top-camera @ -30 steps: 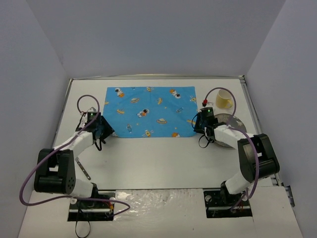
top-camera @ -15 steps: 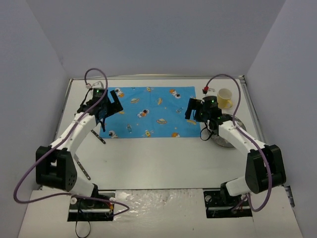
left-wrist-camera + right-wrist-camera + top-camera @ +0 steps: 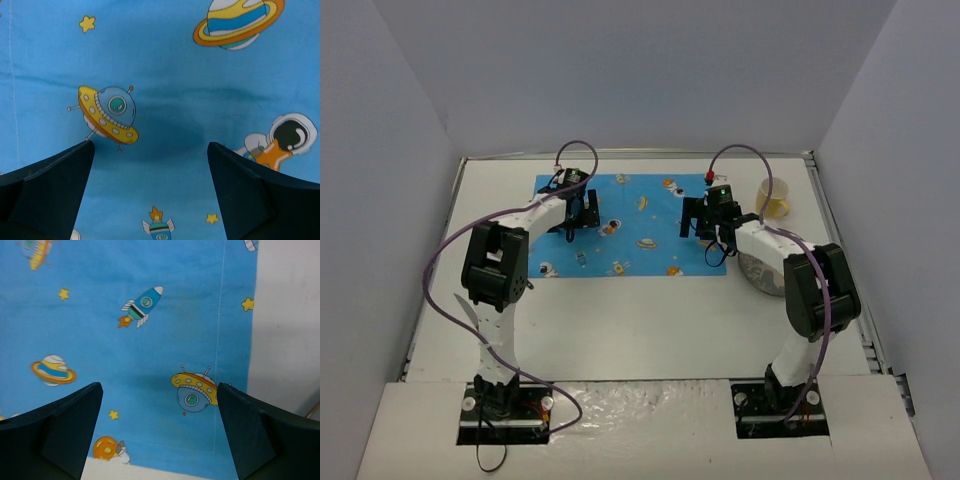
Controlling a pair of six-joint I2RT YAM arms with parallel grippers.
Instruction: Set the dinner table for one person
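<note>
In the top view the dinner table (image 3: 640,320) lies under both arms and bears a blue mat (image 3: 630,245), with the left gripper (image 3: 583,213) and right gripper (image 3: 694,218) above it; the left wrist view shows those fingers spread wide and empty over the cloth; the right wrist view shows likewise, near the mat's edge

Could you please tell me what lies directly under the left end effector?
The blue space-print mat lies under the open left end effector, a yellow flying-saucer print showing just ahead of its fingers. The white table beneath that part of the mat is covered.
</note>
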